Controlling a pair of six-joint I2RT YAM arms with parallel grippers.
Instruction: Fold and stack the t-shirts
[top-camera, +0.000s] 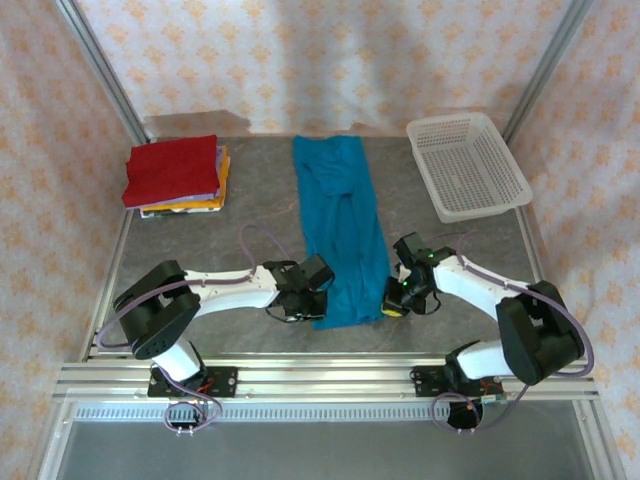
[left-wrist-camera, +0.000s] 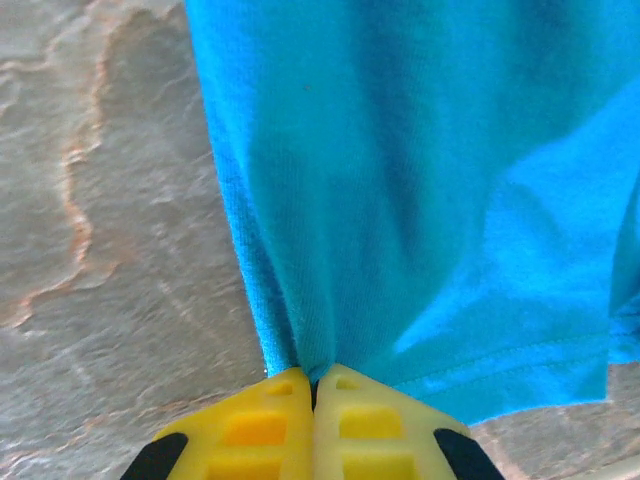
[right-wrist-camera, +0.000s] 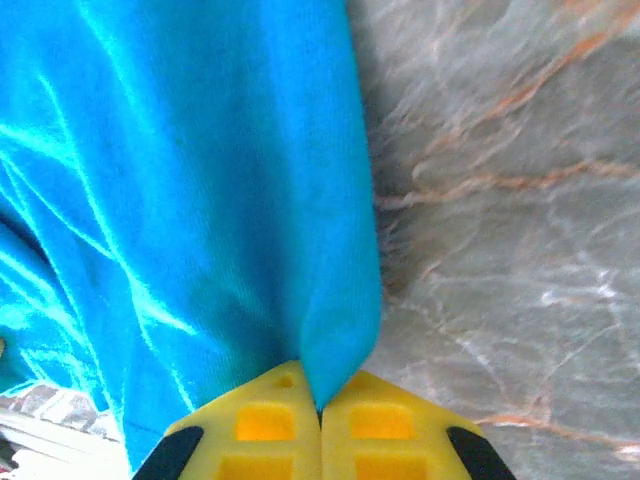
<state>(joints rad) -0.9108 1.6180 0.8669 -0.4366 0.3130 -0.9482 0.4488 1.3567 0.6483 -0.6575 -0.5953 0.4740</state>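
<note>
Top external view: peach-patterned fabric curtains (top-camera: 300, 60) close off the cell on three sides. A grey stone-look tabletop (top-camera: 200, 250) with faint orange veins forms the work surface. Ribbed aluminium rails (top-camera: 330, 385) run along its near edge, where both arm bases are bolted.

A teal-blue short-sleeved cloth t-shirt (top-camera: 340, 220) lies down the middle of the tabletop as a long narrow strip. It runs from the far edge toward the arms, between the two wrists. A white perforated plastic basket (top-camera: 455, 124) sits at the far right, well apart from the shirt. At the far left stands a stack: a folded red t-shirt (top-camera: 172, 170) on top, a thin purplish folded t-shirt (top-camera: 185, 201) beneath it, and an orange-yellow folded t-shirt (top-camera: 215, 203) at the bottom.

The left gripper (top-camera: 318, 303) is at the strip's near left corner. In the left wrist view its yellow fingers (left-wrist-camera: 260, 420) are pressed together with the teal cloth pinched between them, just beside the stitched hem. The right gripper (top-camera: 392, 300) is at the near right corner. In the right wrist view its yellow fingers (right-wrist-camera: 380, 425) are likewise closed on a fold of the same cloth.
</note>
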